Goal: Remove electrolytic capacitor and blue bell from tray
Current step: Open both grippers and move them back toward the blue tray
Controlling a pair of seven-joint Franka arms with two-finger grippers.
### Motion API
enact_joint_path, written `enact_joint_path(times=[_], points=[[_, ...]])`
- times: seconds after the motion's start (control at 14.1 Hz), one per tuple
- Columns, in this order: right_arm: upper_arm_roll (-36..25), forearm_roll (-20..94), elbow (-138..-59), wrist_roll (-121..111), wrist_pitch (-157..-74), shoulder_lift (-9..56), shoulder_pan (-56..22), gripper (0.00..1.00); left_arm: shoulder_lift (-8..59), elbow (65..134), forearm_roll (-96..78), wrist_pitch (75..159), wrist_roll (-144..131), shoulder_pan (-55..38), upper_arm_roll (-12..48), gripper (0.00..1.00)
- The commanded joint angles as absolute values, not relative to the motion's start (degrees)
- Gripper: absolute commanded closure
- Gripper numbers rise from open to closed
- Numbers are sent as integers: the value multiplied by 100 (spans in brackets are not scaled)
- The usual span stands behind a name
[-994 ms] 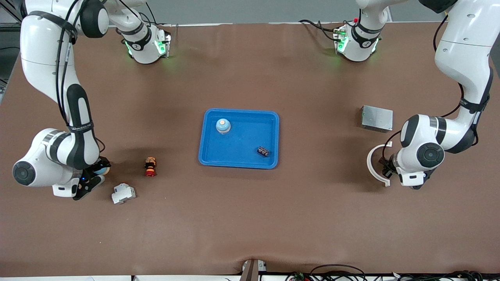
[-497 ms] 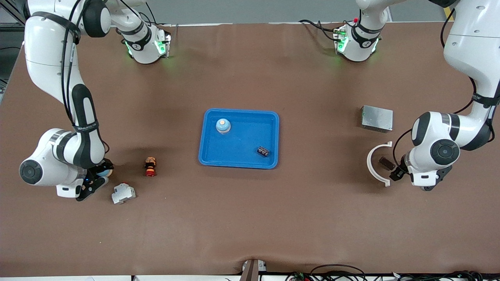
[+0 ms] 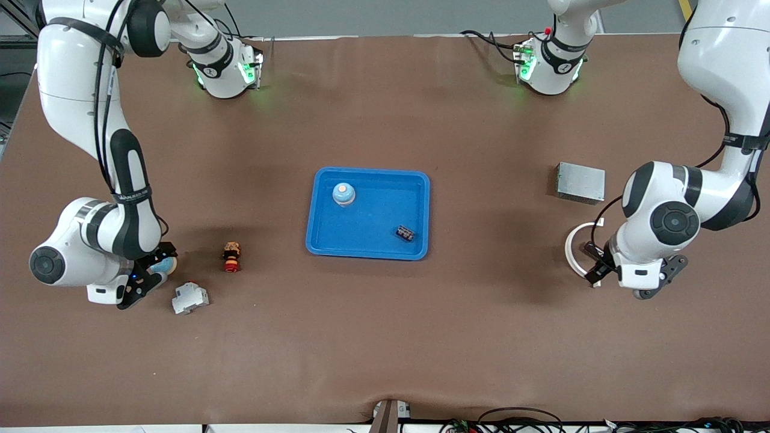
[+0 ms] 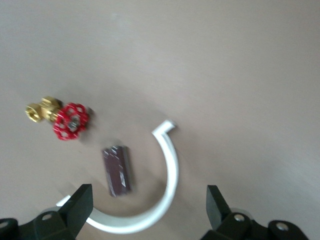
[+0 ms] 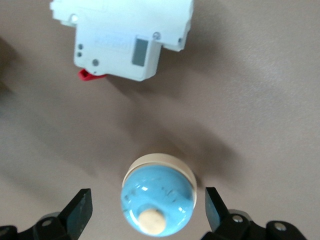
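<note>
Bell [image 5: 158, 197] between open right tool [image 5: 149, 215] fingers, untouched.

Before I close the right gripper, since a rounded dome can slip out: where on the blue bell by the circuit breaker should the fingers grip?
Grip the blue bell low on its cream base ring, coming straight down from above. It stands upright, button on top, between the open fingers of the right gripper. The dome curves away, while the ring looks straighter. The circuit breaker lies apart.
</note>
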State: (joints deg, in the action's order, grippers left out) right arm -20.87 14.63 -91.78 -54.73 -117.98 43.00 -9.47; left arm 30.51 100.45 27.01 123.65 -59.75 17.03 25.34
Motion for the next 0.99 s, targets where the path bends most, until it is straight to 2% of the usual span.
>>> enact_joint_path(times=[0.0, 0.28, 0.43, 0.71, 0.92], points=[[-2109, 1512, -9334, -5179, -11165, 3720, -1089, 0, 2988, 9906, 2689, 12016, -6239, 1696, 3022, 0], [-2127, 1266, -9334, -2592, -9645, 2753, -1861, 0, 3041, 9905, 2698, 12006, -7265, 1635, 3716, 0], [-2109, 1248, -9343, -1272, -9230, 2366, -2397, 0, 3198, 9687, 2690, 12006, -7969, 1347, 3814, 0], [-2092, 1301, -9343, 1803, -9193, 1951, -3828, 0, 3515, 9493, 2716, 12058, -9138, 634, 3814, 0], [-2083, 1310, -9473, 3283, -9824, 1986, -4612, 0, 3726, 9483, 2734, 12347, -9981, 142, 3806, 0]])
